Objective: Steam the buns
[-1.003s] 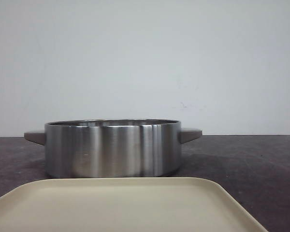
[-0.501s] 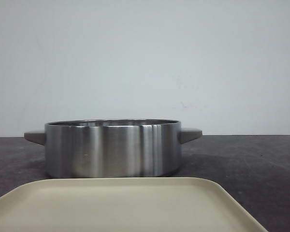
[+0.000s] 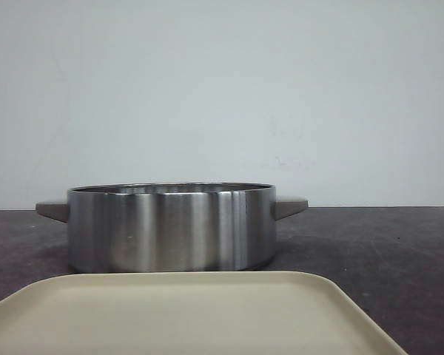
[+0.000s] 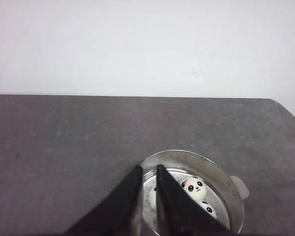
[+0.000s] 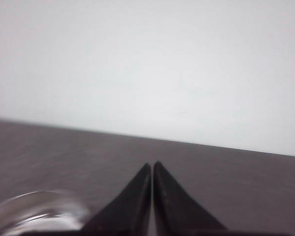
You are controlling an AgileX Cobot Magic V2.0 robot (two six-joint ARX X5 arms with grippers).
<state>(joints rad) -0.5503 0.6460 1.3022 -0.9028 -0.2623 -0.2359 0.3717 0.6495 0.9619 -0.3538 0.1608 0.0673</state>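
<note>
A steel pot (image 3: pixel 170 229) with two grey handles stands on the dark table. In the left wrist view, the pot (image 4: pixel 221 172) holds white panda-face buns. One bun (image 4: pixel 194 187) faces up, a second (image 4: pixel 209 210) lies beside it, and a third (image 4: pixel 151 196) is partly hidden behind my fingers. My left gripper (image 4: pixel 148 169) hangs above the pot's rim, jaws a little apart and empty. My right gripper (image 5: pixel 152 164) is shut and empty above bare table. Neither gripper shows in the front view.
A cream tray (image 3: pixel 185 314) lies in front of the pot, nearest the camera. A blurred shiny round object (image 5: pixel 37 211) sits beside the right gripper. A pale wall stands behind the table.
The pot has shifted very slightly to the left in the front view. Nothing else has visibly changed.
</note>
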